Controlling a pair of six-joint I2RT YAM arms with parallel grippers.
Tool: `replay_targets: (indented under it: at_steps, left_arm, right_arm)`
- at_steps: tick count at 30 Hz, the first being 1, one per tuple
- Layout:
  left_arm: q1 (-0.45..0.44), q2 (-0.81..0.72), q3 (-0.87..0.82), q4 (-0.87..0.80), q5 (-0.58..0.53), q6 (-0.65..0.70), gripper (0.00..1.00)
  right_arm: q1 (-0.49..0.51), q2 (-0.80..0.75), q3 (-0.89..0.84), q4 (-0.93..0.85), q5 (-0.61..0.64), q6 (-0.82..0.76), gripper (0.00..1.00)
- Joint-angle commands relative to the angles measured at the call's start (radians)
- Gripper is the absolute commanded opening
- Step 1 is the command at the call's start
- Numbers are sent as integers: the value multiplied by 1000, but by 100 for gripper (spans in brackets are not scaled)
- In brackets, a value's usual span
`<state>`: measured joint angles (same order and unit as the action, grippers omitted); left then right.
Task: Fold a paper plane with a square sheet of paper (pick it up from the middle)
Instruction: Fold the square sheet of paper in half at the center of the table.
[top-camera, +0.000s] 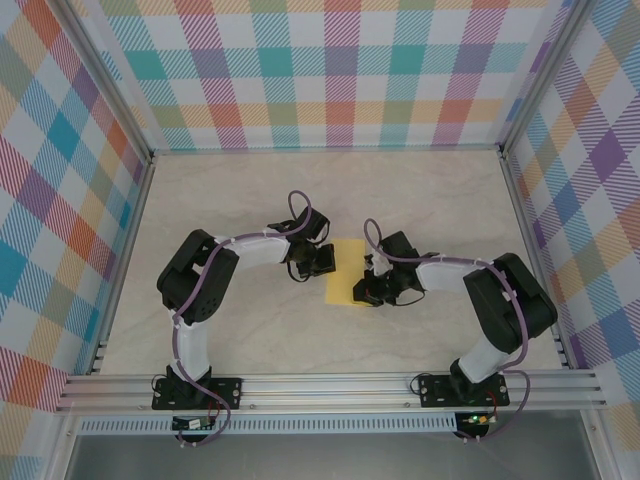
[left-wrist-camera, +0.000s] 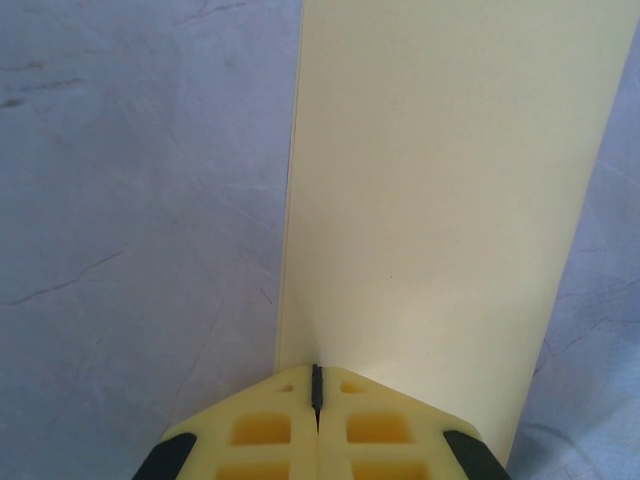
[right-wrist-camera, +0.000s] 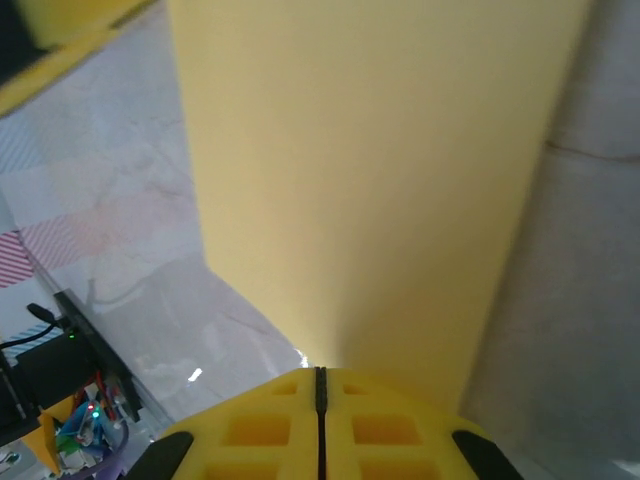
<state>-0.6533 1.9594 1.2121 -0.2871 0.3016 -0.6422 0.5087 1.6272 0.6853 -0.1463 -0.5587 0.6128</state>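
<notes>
Looking down from above, you find the sheet of paper (top-camera: 346, 272) at the middle of the counter (top-camera: 250, 190), between the two arms. It is thin, plain yellow and matte, and it shows as a tall narrow rectangle rather than a square, with straight clean edges.

Your left pincer (top-camera: 322, 262) meets the paper's left long edge. In the left wrist view its yellow moulded fingertips (left-wrist-camera: 290, 400) are pressed together (only a dark seam between them), pressing down on the paper just inside that edge, and the smooth pale strip (left-wrist-camera: 430, 200) runs away from them.

Your right pincer (top-camera: 372, 290) meets the opposite long edge, nearer the arm bases. In the right wrist view its tips (right-wrist-camera: 345, 395) are likewise shut and pressed against the paper (right-wrist-camera: 370, 180), which looks a deeper, shaded yellow there.

The counter is pale stone-look laminate with faint grey veins. Pastel plaid walls (top-camera: 340, 70) stand around it, and a ribbed aluminium rail (top-camera: 330, 385) carries the arm bases. You cannot tell whether all of the sheet lies flat on the surface.
</notes>
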Motion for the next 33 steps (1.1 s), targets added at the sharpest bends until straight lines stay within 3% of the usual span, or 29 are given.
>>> replay_targets:
  at_steps: [1, 7, 10, 14, 20, 25, 29, 33]
  left_arm:
    - [-16, 12, -40, -100, -21, -3, 0]
    - [-16, 10, -36, -97, -20, -3, 0]
    - [-16, 4, -33, -96, -17, -3, 0]
    - [-15, -6, -24, -104, -21, 2, 0]
    - [-16, -3, -18, -106, -19, 2, 0]
    - [-16, -33, -19, -100, -10, -2, 0]
    - [-14, -100, -29, -66, 9, -16, 15]
    - [2, -176, -59, -35, -7, -45, 29]
  right_arm:
    - [4, 11, -35, -4, 44, -35, 8]
    - [4, -9, -74, -16, 80, -53, 9]
    - [4, -80, -48, -32, 52, -48, 10]
    - [-3, -166, 4, -72, 118, -54, 13]
    - [-6, -61, 53, -12, 63, -16, 12]
    - [-12, -16, 132, -149, 224, -15, 16]
    - [-35, -24, 191, -252, 331, -1, 25]
    - [-86, -15, 216, -234, 273, 26, 36]
